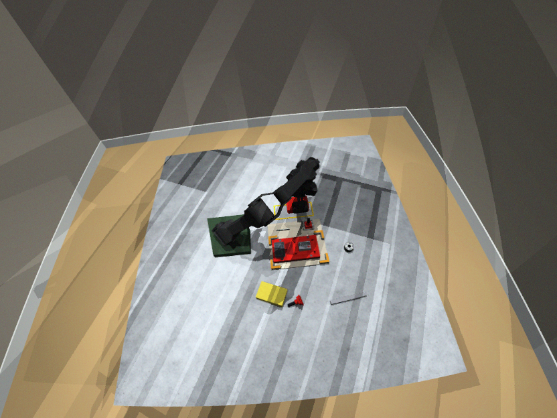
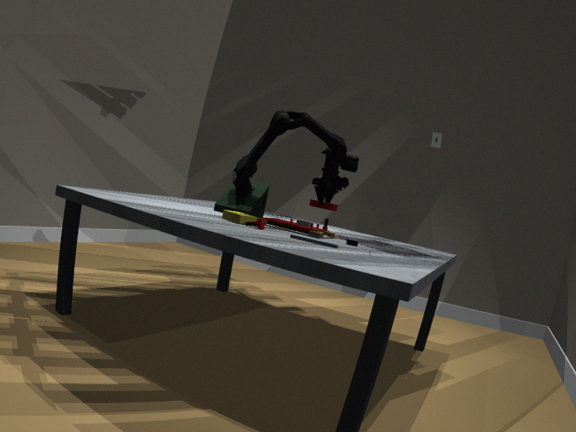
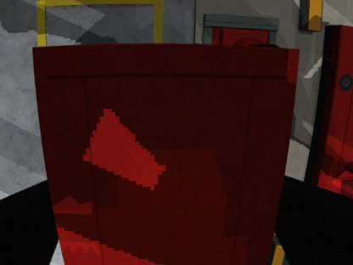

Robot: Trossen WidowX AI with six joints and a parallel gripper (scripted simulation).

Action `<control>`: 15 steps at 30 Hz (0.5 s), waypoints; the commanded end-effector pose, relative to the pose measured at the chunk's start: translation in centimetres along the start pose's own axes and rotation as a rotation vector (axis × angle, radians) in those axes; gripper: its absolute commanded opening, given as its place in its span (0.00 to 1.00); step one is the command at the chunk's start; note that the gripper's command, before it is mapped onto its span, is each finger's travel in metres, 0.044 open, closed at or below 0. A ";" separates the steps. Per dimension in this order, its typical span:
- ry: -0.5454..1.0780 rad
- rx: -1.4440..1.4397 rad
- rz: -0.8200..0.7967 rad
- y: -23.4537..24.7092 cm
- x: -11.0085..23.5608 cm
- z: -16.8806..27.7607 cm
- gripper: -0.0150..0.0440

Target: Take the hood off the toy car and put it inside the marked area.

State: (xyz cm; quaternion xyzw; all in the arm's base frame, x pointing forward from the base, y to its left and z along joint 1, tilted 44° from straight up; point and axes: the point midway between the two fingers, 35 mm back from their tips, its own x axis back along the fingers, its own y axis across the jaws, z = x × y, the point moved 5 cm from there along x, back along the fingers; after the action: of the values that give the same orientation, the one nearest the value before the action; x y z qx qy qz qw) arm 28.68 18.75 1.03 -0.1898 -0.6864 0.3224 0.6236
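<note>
My gripper (image 1: 298,201) (image 2: 326,196) is shut on the red hood (image 1: 296,200) (image 2: 323,204) (image 3: 165,171) and holds it level, well above the table. The hood fills the wrist view between my dark fingers. The yellow outline of the marked area (image 1: 286,219) (image 3: 97,2) lies on the table below and a little to the left of the hood. The red toy car (image 1: 296,248) (image 2: 291,223) (image 3: 339,143) lies on a pale board with orange corner marks (image 1: 275,265), just in front of the marked area.
The arm's green base (image 1: 229,236) (image 2: 241,197) stands left of the car. A yellow block (image 1: 271,293) (image 2: 238,214), a small red part (image 1: 296,302), a grey rod (image 1: 347,298) (image 2: 313,240) and a loose wheel (image 1: 349,246) lie around it.
</note>
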 end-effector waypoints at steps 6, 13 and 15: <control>-0.003 -0.019 -0.001 4.3 0.3 1.3 0.25; -0.003 -0.019 -0.001 4.3 0.0 1.3 0.25; -0.003 -0.019 -0.001 4.3 -0.2 1.3 0.25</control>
State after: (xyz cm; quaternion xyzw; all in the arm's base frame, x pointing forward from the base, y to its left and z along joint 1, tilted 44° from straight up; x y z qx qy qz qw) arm 26.74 21.38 -1.91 -0.1945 -0.6881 0.3197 0.6217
